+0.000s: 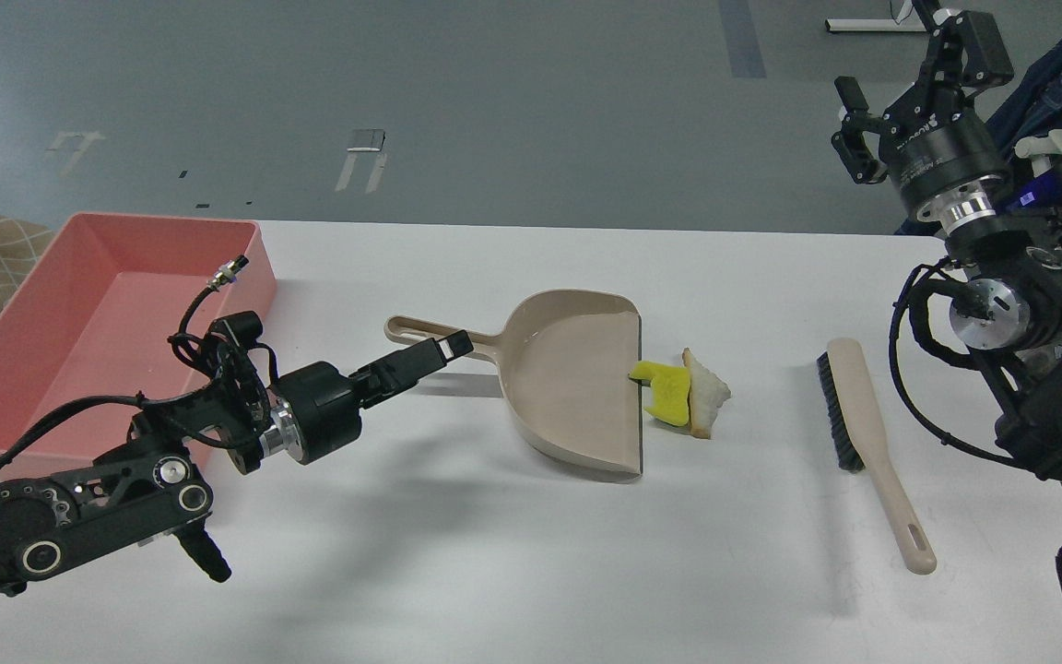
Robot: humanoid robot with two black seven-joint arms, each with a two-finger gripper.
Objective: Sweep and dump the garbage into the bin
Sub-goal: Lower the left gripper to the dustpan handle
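Scanning from my left: the pink bin [107, 304] sits at the far left edge of the table [494, 572], with nothing in it that I can see. My left gripper [443, 349] is reaching toward the dustpan [577, 387], right at its handle [430, 334], but from this angle I honestly can't tell if the fingers are clamped on it, just touching, or hovering above. If I lift before I've got a real hold, the pan probably tips or slides and shoves the scraps away.

The garbage is just past the pan's open lip: the yellow piece [665, 392] touches the lip with one tip maybe poking over it, and the bread slice [704, 395] leans against it on the far side. Neither is properly inside, so dumping now would likely leave both on the table.

Further right the brush [858, 433] lies flat, well apart from the scraps, with nobody holding it. My right gripper [863, 129] is up high over the table's back right corner, fingers spread and holding nothing. Biggest risk I see: sweeping too hard with the brush and flicking that light sponge bit over the pan wall, or pushing the pan itself if my left side isn't bracing it.
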